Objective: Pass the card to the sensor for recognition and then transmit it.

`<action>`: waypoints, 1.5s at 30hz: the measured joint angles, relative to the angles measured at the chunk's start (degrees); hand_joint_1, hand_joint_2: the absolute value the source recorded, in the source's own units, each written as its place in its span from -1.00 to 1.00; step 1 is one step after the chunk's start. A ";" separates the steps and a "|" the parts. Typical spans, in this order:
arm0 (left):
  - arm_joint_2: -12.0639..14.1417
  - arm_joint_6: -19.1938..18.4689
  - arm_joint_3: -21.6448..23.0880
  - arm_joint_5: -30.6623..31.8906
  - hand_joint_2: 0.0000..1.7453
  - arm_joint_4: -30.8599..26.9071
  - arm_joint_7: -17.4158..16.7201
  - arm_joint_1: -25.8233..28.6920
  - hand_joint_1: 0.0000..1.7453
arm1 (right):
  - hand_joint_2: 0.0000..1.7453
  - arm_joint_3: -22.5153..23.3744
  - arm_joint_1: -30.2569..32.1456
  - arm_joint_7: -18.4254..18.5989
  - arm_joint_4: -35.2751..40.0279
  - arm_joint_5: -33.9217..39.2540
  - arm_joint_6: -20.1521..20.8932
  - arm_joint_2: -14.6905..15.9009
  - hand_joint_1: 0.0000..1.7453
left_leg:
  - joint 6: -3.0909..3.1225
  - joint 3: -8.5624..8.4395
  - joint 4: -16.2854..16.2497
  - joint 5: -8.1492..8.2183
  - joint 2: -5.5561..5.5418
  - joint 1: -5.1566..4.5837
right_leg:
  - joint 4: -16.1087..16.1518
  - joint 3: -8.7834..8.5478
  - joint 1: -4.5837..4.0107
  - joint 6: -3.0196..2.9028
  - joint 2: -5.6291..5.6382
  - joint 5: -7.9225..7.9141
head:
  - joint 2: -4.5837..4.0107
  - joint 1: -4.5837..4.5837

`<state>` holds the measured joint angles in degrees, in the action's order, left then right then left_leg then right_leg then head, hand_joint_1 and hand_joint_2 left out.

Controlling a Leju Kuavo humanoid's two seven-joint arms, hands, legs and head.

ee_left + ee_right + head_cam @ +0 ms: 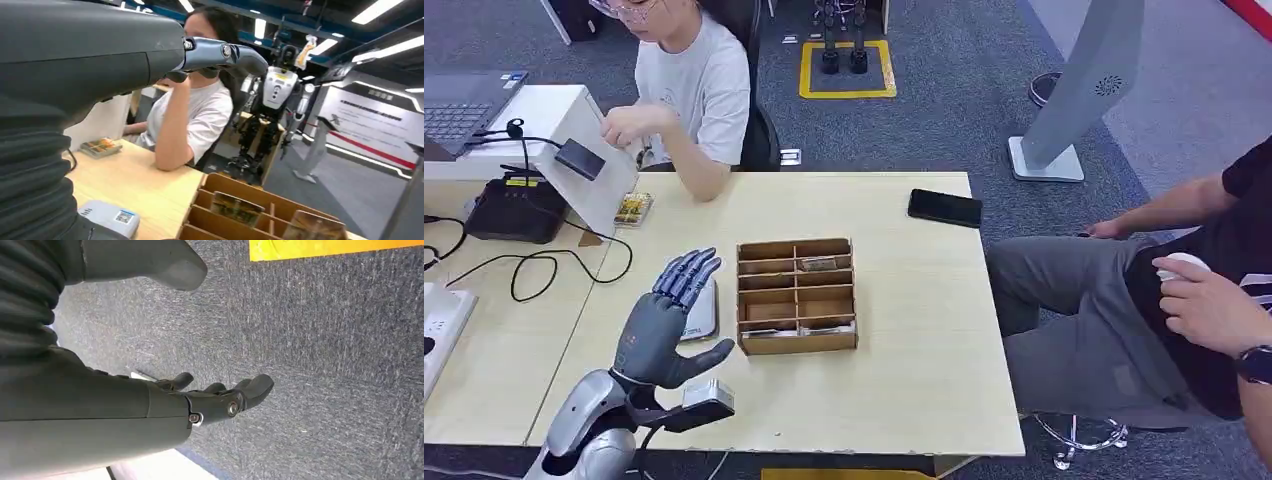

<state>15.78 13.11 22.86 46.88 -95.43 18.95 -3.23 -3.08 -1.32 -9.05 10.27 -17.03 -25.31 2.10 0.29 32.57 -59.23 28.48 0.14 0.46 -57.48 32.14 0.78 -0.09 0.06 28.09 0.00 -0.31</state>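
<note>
A cardboard box [796, 296] with several compartments stands mid-table, cards [824, 263] lying in some of them. My left hand [669, 318] hovers just left of the box, fingers stretched and apart, holding nothing. Under it lies a flat grey-white reader [704, 312] with a small code label. In the left wrist view the fingers [220, 52] reach out above the box [220, 186], where two cards [235, 207] stand upright, and the reader [107, 218] lies beside it. My right hand [210, 402] hangs over grey carpet, fingers loosely apart and empty.
A seated person [686, 85] leans on the table's far edge, beside a white slanted stand with a black device [579, 158]. A stack of cards [632, 208], a black box [514, 208] with cables and a black phone [944, 207] lie around. Another person [1184, 290] sits at the right.
</note>
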 joint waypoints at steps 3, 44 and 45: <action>1.05 0.02 1.48 0.17 1.00 -1.57 -0.02 0.29 -1.00 | 1.00 0.28 0.01 0.00 0.00 -0.02 0.00 0.02 -1.00 | -0.01 -0.01 -0.01 -0.01 0.00 0.00 | 0.00 0.00 0.00 -0.01 -0.01 -0.02 | 0.00 0.00; -9.09 6.03 11.36 22.01 1.00 20.07 -22.21 -2.31 -1.00 | 1.00 2.19 0.00 1.05 -0.02 -3.30 -0.13 0.07 -1.00 | 0.00 0.01 -0.02 0.00 -0.02 -0.02 | 0.01 0.01 0.02 0.03 -0.01 -0.04 | 0.00 0.00; -9.18 6.07 11.28 21.90 1.00 20.18 -22.21 -2.31 -1.00 | 1.00 2.19 0.00 1.07 -0.02 -3.36 -0.13 0.07 -1.00 | 0.00 0.01 -0.02 0.00 -0.02 -0.02 | 0.01 0.01 0.02 0.03 -0.01 -0.04 | 0.00 0.00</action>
<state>6.60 19.19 34.14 68.78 -75.25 -3.26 -5.53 -0.90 -1.31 -7.98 10.25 -20.39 -25.44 2.16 0.29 32.57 -59.25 28.48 0.12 0.44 -57.48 32.15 0.79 -0.05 0.05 28.04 0.00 -0.31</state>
